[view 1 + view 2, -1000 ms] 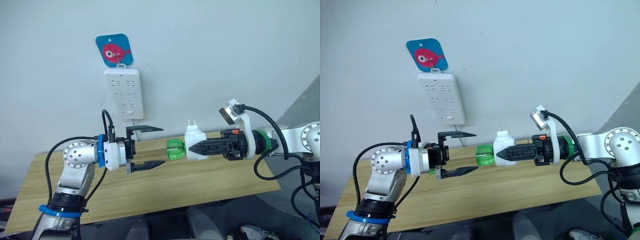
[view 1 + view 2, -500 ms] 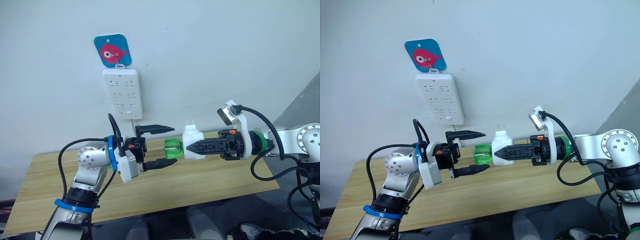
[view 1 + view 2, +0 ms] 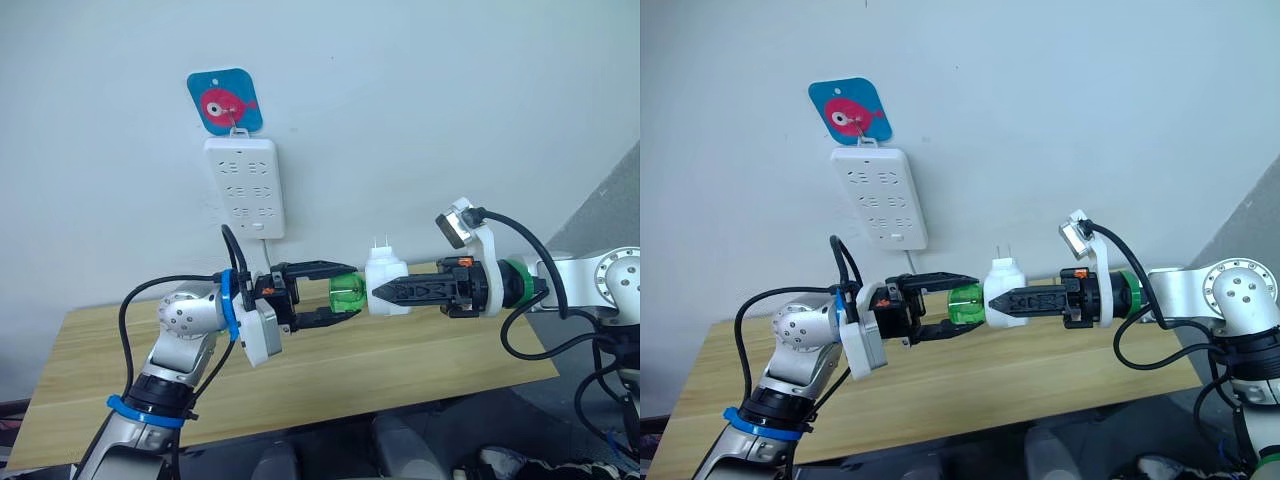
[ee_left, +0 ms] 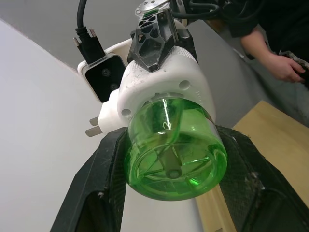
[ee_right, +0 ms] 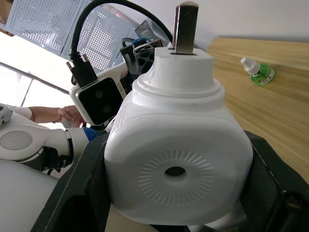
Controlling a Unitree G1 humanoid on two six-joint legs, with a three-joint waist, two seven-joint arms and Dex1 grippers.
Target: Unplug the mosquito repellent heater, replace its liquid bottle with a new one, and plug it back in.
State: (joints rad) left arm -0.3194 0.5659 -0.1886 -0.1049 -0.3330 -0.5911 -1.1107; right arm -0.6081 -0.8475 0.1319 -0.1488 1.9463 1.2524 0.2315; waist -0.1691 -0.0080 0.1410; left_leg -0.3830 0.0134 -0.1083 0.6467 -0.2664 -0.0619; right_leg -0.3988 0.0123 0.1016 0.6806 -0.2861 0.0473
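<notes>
While the right hand [image 3: 383,292] clamps the mosquito repellent heater [image 3: 386,283] in mid-air above the bench [image 3: 420,365], prongs up, its green bottle [image 3: 347,297] projects straight toward the left hand [image 3: 345,292], whose part-open fingers [image 4: 104,188] flank it, contact uncertain.

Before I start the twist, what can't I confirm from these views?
- Whether the left gripper pads touch the green bottle: head views too small, and in the left wrist view the bottle covers both contacts.
- Bottle neck: inside the heater.
- Spare bottle fill level: too small in the right wrist view.
- Person's hand: cut by the edge.
</notes>
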